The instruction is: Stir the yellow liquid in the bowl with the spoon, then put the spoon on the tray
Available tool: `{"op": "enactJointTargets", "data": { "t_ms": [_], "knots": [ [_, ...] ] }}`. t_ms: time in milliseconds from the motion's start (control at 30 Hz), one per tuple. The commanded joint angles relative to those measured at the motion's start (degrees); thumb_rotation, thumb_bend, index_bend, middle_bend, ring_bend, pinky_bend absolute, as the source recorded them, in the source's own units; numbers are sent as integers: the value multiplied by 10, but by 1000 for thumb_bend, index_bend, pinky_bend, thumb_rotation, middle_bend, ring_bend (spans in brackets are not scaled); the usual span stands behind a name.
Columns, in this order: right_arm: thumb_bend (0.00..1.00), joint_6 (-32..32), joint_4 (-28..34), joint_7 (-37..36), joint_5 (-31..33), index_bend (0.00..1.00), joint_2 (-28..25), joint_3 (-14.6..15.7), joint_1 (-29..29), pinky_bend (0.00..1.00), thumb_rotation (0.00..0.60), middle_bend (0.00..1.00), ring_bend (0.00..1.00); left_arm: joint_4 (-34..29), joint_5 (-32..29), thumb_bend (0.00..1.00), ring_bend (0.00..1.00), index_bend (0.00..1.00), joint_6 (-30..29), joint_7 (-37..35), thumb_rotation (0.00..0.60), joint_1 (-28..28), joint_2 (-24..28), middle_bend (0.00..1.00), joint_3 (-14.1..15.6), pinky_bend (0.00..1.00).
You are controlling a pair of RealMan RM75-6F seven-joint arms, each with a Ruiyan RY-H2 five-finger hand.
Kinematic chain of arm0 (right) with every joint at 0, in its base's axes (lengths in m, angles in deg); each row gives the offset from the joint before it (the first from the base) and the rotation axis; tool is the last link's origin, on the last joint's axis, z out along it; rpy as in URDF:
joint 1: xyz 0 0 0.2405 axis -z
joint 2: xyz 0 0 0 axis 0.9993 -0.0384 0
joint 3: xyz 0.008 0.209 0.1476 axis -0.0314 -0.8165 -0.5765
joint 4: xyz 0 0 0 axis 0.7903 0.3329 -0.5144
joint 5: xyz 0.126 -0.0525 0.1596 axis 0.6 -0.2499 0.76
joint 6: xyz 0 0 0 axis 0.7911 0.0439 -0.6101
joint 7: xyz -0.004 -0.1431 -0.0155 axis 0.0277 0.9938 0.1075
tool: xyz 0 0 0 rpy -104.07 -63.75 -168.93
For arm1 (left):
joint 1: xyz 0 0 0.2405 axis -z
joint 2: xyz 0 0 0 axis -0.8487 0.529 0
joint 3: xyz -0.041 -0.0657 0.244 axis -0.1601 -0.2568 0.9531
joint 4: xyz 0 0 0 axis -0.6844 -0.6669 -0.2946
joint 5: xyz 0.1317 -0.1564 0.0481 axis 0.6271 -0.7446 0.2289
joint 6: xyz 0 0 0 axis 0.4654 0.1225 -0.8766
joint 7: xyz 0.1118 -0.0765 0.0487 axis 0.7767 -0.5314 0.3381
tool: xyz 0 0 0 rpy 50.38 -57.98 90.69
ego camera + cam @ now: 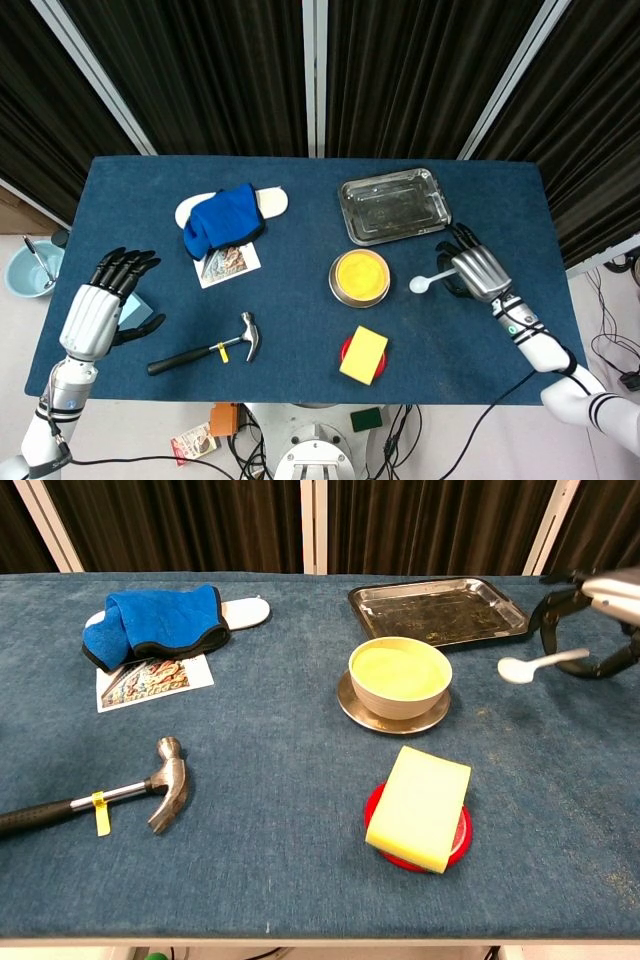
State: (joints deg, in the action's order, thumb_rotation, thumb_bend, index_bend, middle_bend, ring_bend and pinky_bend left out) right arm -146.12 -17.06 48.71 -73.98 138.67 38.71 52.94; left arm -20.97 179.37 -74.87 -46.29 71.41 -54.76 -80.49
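A bowl of yellow liquid stands on a metal saucer at the table's centre right. My right hand holds the white spoon by its handle, lifted above the table to the right of the bowl, spoon head pointing at the bowl. The metal tray lies behind the bowl. My left hand hovers open over the table's left front edge, seen only in the head view.
A yellow sponge sits on a red disc in front of the bowl. A hammer lies at front left. A blue cloth covers a white object and a picture card at back left.
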Motion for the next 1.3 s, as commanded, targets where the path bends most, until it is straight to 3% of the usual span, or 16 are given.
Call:
{"op": "enactJointTargets", "data": {
  "t_ms": [33,133,367,633,900,1033,1200,1300],
  "knots": [
    [430,30,74,60,30,589,-31,-32,-22,0,600,279,0,1,1,131,136,174,-2,-2,600,-1,0,155,1,119],
    [430,77,123,152,81,591,-17,-61,-44,0,600,277,0,4,4,131,135,173,-7,-5,600,-4,-1,155,4,118],
    [423,120,182,324,203,578,38,-108,-75,0,600,258,0,20,5,131,135,173,-26,-24,600,-18,2,155,9,118],
    [423,109,230,462,309,563,73,-124,-96,0,600,247,0,53,2,131,135,174,-35,-56,600,-23,-10,155,10,118],
    [392,73,259,534,361,506,98,-123,-106,0,600,237,0,74,1,131,135,174,-39,-76,600,-25,-18,155,10,119],
    [381,62,280,561,385,409,97,-119,-108,0,600,222,0,82,1,131,135,174,-42,-84,600,-27,-20,155,11,119],
    [333,53,323,578,395,309,67,-108,-103,0,600,204,0,86,0,131,135,174,-45,-88,600,-29,-19,155,12,117],
    [236,52,351,574,384,281,29,-106,-100,0,600,200,0,86,0,131,135,174,-48,-89,600,-31,-19,155,12,119]
  ]
}}
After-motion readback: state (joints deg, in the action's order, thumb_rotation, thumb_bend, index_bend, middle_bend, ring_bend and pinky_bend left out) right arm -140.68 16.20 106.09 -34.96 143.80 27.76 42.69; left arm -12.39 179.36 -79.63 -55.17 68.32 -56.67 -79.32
